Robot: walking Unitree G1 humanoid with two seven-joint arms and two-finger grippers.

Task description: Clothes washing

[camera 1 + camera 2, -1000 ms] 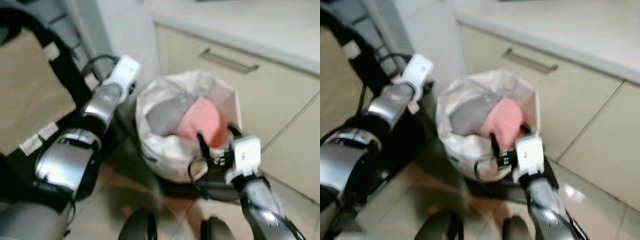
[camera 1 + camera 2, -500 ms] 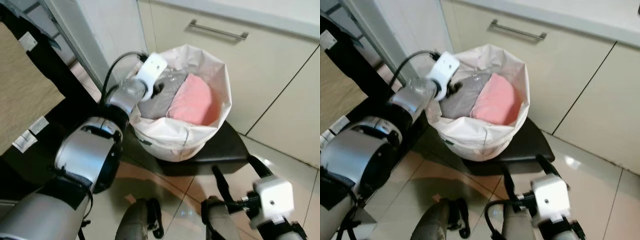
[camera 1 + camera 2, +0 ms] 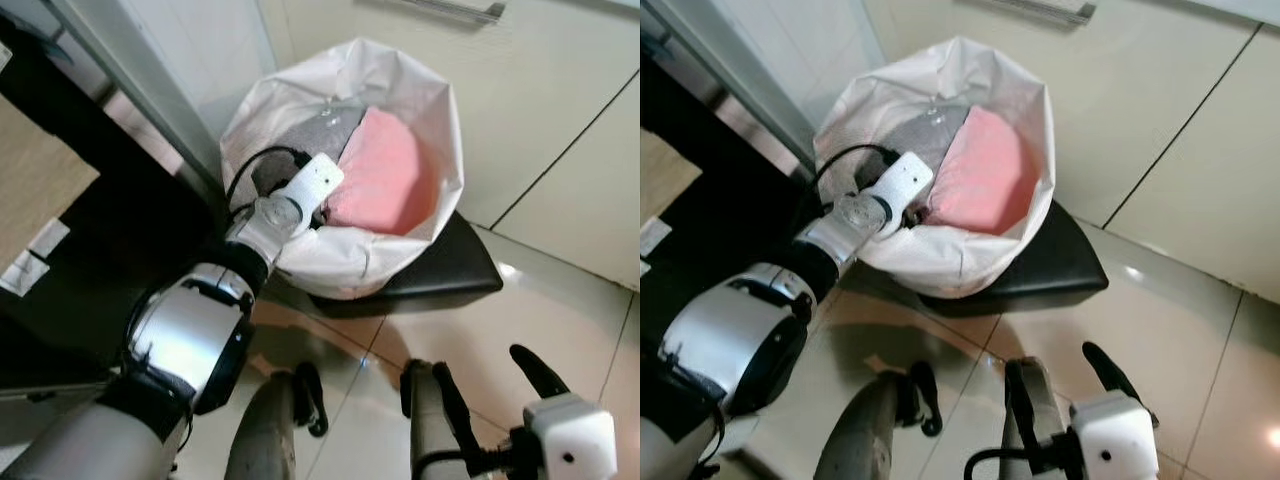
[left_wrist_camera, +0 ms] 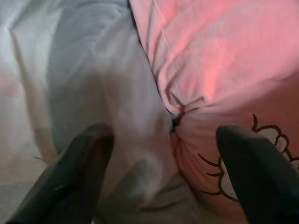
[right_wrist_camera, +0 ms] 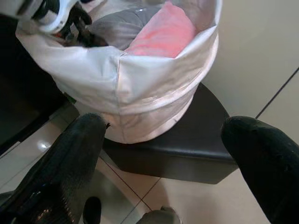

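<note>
Glossy floor tiles (image 3: 560,300) and cream cabinets surround a white laundry bag (image 3: 350,265) standing on a low black stool (image 3: 460,270). We count two garments inside: one pink garment (image 3: 385,175) and one grey garment (image 3: 300,135). Our left gripper (image 4: 159,163) is inside the bag, fingers wide apart over both, holding nothing. Next we should probably close on one. Our right gripper (image 5: 161,158) waits open, in front of the bag.

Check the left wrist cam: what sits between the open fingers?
Between the left gripper's fingers: the seam where the grey garment meets the pink garment, both inside the laundry bag.
</note>
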